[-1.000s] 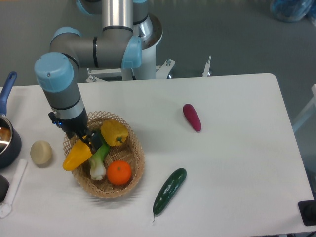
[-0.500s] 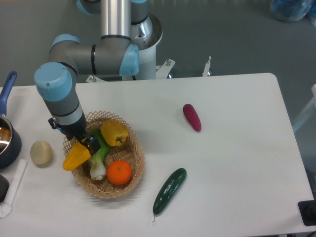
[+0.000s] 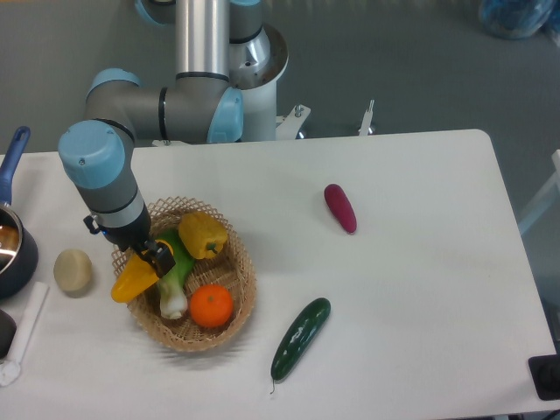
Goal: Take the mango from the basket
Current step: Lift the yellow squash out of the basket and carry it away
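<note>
My hand [image 3: 150, 256] pinched the mango [image 3: 136, 279] at its upper end, the fruit slanting down over the left rim of the wicker basket [image 3: 229, 312]. Inside lay a yellow bell pepper [image 3: 203, 235], an orange [image 3: 211, 306] and a leek [image 3: 177, 283].

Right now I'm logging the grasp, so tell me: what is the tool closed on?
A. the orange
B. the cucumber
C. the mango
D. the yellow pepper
C: the tool is closed on the upper end of the mango, at the left rim of the basket.
</note>
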Controlling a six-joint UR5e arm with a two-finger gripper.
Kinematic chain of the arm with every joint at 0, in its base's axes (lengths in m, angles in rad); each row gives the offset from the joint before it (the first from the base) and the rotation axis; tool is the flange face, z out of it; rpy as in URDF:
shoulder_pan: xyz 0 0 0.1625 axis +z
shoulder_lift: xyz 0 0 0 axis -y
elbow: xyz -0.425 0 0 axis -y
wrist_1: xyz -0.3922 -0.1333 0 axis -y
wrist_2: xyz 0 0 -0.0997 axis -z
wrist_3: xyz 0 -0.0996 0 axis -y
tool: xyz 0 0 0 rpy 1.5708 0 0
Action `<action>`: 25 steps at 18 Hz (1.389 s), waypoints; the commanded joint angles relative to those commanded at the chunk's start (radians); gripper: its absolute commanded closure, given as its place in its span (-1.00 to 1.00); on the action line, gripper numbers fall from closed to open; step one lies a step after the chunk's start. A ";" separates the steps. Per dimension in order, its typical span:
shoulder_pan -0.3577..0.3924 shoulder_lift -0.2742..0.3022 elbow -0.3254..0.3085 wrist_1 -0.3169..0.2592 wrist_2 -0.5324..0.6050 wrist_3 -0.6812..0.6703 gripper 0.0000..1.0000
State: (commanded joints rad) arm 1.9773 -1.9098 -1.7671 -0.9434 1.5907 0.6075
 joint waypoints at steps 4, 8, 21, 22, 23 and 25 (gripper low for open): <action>0.002 0.012 0.002 -0.003 0.000 0.000 0.55; 0.008 0.038 0.006 -0.005 -0.006 0.006 0.55; 0.285 0.135 0.123 0.000 -0.014 0.149 0.54; 0.307 0.135 0.126 0.000 -0.014 0.173 0.54; 0.325 0.135 0.127 0.000 -0.015 0.198 0.54; 0.371 0.135 0.130 0.000 -0.017 0.228 0.54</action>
State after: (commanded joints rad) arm 2.3483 -1.7748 -1.6368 -0.9434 1.5739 0.8359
